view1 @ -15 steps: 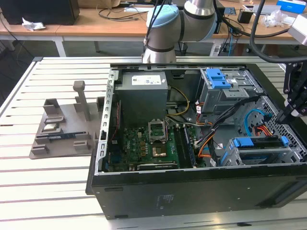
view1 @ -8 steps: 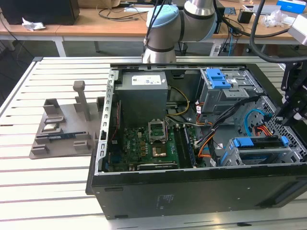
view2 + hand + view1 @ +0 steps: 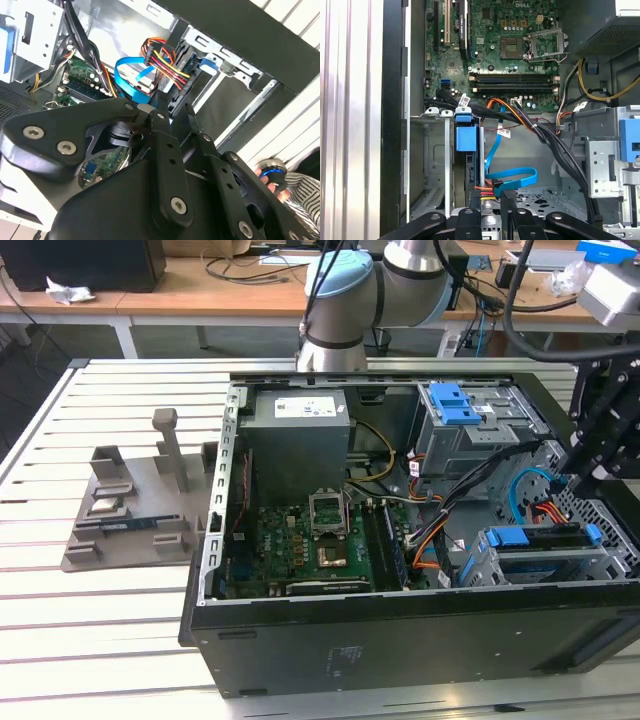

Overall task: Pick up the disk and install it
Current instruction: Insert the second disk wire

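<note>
Now the black gripper is poised above the blue-framed silver disk, seated in its metal bay at the case's four o'clock; finger state cannot be told.

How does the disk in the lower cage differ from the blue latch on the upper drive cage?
The disk is a dark slab edged by a blue frame; the blue latch is blue plastic all over. The disk sits down inside the lower cage, nearer the exterior camera; the blue latch lies on top of the upper drive cage, farther back. Both have blue plastic and sit toward the exterior view's right.
</note>
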### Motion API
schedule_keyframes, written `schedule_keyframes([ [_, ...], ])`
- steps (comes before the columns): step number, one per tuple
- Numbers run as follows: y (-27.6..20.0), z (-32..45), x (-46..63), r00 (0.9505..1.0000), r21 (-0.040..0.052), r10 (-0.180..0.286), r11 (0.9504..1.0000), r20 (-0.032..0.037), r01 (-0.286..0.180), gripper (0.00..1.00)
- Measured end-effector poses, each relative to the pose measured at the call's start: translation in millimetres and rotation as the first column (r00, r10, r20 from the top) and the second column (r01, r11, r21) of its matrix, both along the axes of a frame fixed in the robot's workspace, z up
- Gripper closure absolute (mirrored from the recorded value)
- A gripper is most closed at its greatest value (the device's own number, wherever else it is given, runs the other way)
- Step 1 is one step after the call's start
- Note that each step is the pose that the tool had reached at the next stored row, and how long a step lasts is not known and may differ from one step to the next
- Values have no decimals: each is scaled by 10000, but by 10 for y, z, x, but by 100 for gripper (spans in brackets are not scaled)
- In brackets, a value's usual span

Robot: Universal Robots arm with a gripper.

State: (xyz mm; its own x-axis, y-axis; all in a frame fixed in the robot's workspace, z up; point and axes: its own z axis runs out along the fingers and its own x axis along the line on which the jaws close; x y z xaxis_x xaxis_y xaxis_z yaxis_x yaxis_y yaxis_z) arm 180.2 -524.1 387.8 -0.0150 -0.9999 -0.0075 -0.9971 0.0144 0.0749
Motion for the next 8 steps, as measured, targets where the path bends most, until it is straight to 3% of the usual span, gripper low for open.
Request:
schedule_keyframes([
  [6, 7, -127, -53, 10000, 56, 55, 10000, 1, -55, 70],
  [8, 7, -137, -54, 10000, 69, 56, 10000, 1, -56, 70],
])
